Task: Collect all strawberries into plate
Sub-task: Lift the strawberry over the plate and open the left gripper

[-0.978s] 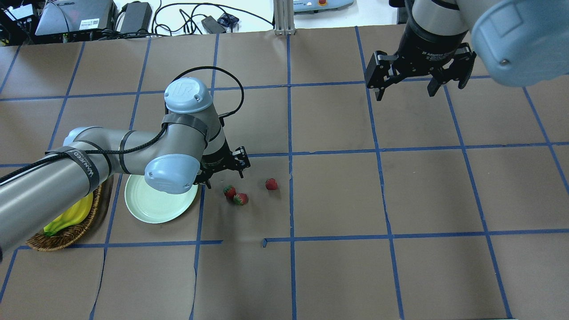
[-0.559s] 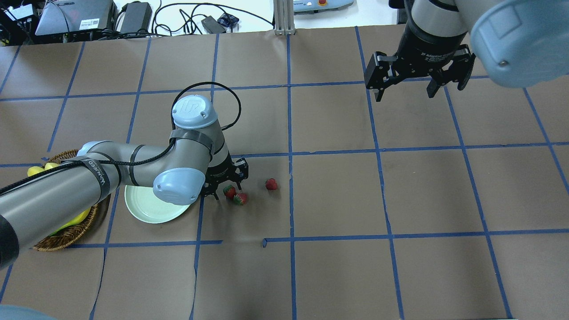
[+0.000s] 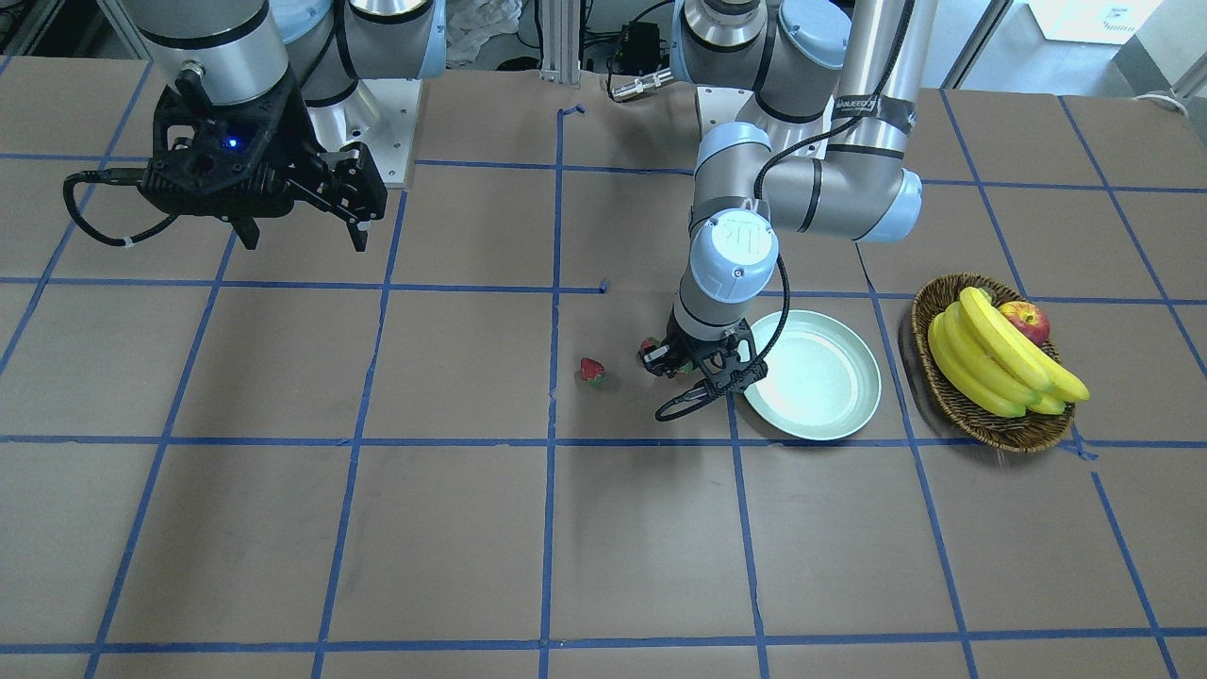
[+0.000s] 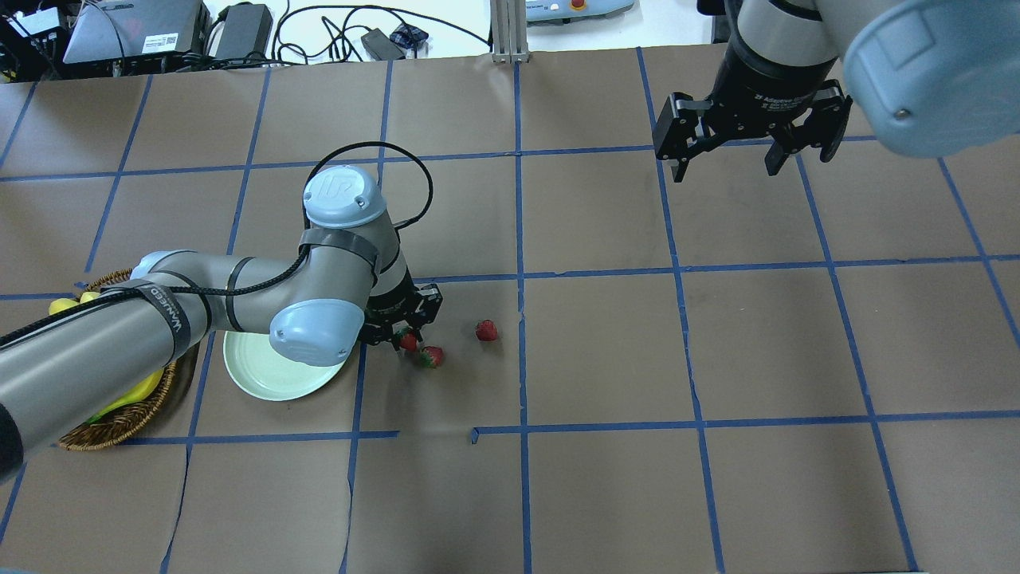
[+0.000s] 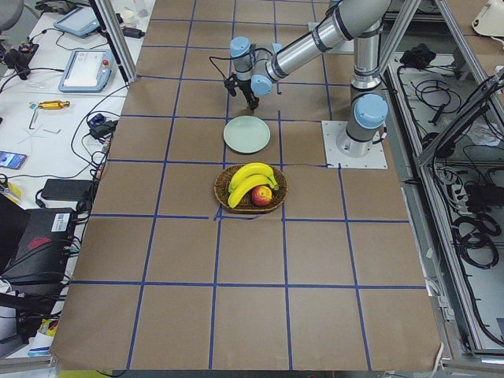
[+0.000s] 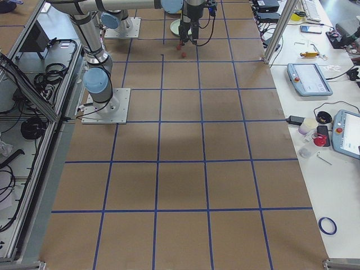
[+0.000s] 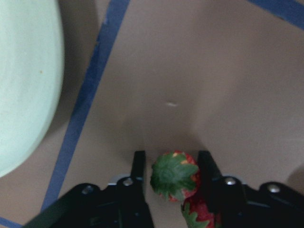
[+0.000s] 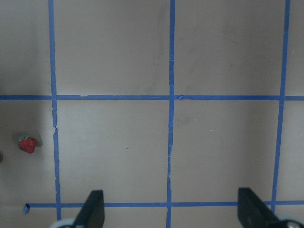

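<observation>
Three strawberries lie right of the mint-green plate (image 4: 263, 375). My left gripper (image 4: 402, 335) stands low over the strawberry nearest the plate (image 4: 408, 341), and its fingers are closed in on it; in the left wrist view that berry (image 7: 175, 175) sits between the two fingers, green cap up. A second strawberry (image 4: 431, 356) lies just beside it, and a third (image 4: 486, 330) lies further right on its own. The plate (image 3: 830, 396) holds nothing. My right gripper (image 4: 727, 167) is open and empty, high over the far right of the table.
A brown wicker basket (image 3: 971, 415) with bananas (image 3: 990, 363) and a red-yellow apple (image 3: 1026, 319) stands beside the plate, on its side away from the berries. Blue tape lines grid the brown table. Cables and boxes lie beyond the far edge.
My left gripper has come down from beside the plate onto the nearest strawberry and closed around it. The right arm has hardly moved.
</observation>
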Controlling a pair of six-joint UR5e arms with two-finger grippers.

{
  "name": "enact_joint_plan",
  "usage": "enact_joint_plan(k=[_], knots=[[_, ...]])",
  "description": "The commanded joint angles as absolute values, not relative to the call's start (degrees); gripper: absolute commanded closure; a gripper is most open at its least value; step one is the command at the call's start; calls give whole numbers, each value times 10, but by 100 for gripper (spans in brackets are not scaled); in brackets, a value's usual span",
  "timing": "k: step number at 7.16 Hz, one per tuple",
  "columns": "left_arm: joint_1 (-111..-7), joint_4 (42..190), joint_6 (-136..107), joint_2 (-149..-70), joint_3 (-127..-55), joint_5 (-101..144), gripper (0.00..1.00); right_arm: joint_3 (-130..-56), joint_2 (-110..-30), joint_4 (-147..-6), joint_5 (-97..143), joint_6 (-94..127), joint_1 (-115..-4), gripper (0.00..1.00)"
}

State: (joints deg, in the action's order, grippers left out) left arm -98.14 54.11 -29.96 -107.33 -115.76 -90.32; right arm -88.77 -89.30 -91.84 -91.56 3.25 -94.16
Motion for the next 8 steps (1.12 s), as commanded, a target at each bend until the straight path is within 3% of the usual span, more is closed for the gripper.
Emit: enact_joint_plan(k=[1, 5, 6, 8], knots=[[-960, 586, -212, -1046, -1136, -975, 95, -888, -893, -918, -915, 33, -942, 0], [-815, 599, -44, -1028, -1145, -973, 94, -889, -890, -918, -916, 33, -943, 0], [-798, 595, -24, -1037, -1175, -969, 90, -889, -890, -918, -916, 33, -943, 0], [-785, 591, 5, -1047, -1191, -971, 20, -889, -890, -918, -916, 33, -942, 0]])
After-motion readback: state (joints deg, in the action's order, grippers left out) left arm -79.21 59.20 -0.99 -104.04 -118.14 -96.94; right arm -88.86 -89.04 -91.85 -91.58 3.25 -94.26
